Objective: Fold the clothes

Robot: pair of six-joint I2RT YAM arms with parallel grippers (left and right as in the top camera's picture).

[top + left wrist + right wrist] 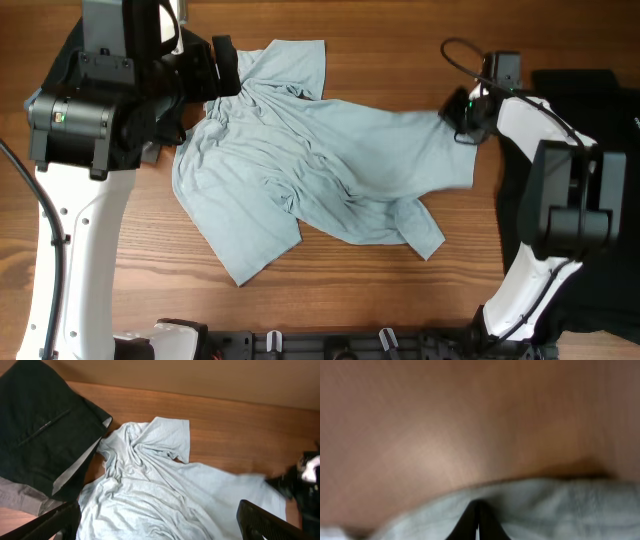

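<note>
Pull with only your right gripper [464, 112], pinched shut on the right edge of the shirt [330, 165], and the cloth may drag along bunched. The left gripper [226, 68] hangs open at upper left. The shirt lies crumpled mid-frame, its long axis running upper left to right (neck end apparently upper left).

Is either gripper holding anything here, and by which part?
The right gripper is shut on the pale blue T-shirt, pinching its edge at the end nearest that arm. The left gripper is open above the shirt, holding nothing.
</note>
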